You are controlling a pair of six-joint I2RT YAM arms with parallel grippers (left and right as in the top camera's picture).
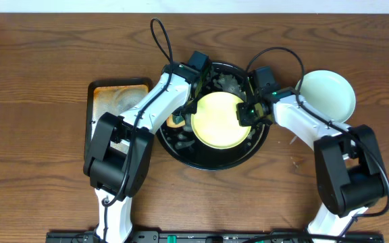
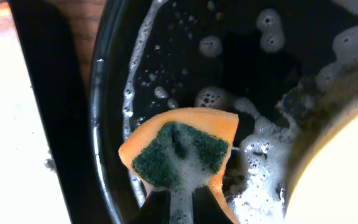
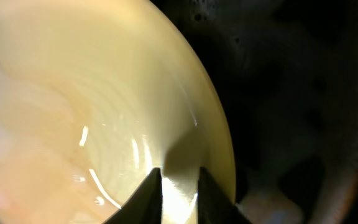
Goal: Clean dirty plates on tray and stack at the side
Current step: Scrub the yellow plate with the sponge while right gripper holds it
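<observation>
The pale yellow plate (image 1: pixel 216 121) sits tilted in the black tray (image 1: pixel 211 162), which holds soapy foam. My right gripper (image 1: pixel 246 115) is opening at the plate's right rim; in the right wrist view the fingers (image 3: pixel 179 193) are around the edge of the yellow plate (image 3: pixel 92 106). My left gripper (image 1: pixel 181 120) is shut on an orange sponge with a green scrub face (image 2: pixel 182 152), just left of the plate, over the foamy tray floor (image 2: pixel 241 74). A pale mint plate (image 1: pixel 327 94) lies on the table to the right of the tray. No second mint plate shows apart from it.
A small rectangular rusty metal tray (image 1: pixel 117 94) lies left of the black tray, partly under my left arm. The yellow plate's edge shows at the lower right of the left wrist view (image 2: pixel 347 180). The brown wooden table (image 1: pixel 39 135) lies all around.
</observation>
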